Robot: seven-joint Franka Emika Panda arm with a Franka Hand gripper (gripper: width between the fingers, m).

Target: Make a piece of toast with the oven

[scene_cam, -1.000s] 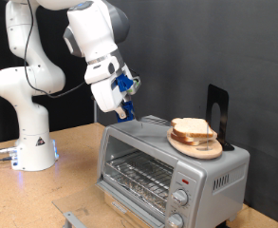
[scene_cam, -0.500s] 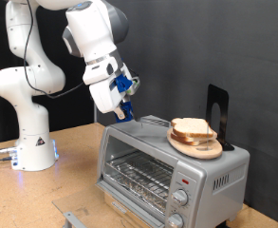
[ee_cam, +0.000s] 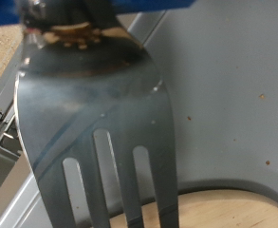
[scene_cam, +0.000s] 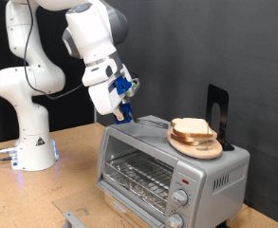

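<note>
Silver-grey and boxy, the metal toaster oven point(scene_cam: 172, 169) sits toward the exterior view's right on the brown wooden worktop point(scene_cam: 72, 180), its glass door lowered open in front of a wire rack, round knobs down its front panel beside a small red light. On its roof rests a round wooden board point(scene_cam: 197, 145) carrying a pile of pale tan bread slices with darker crusts point(scene_cam: 192, 127); I can pick out the top slice from those beneath. Behind the board stands a black upright stand point(scene_cam: 215, 115). The white arm's base point(scene_cam: 32, 142) is planted near the worktop's far left corner, and its end effector point(scene_cam: 125, 106) hangs over the oven's left top edge with something blue at its fingers; how far they are parted I cannot tell from here.

Seen from the wrist, a grey metal fork's head point(ee_cam: 101, 142) fills the frame, clamped at its upper end in the end effector point(ee_cam: 77, 19), over the grey oven top, with a curve of the wooden board's edge at the corner.
</note>
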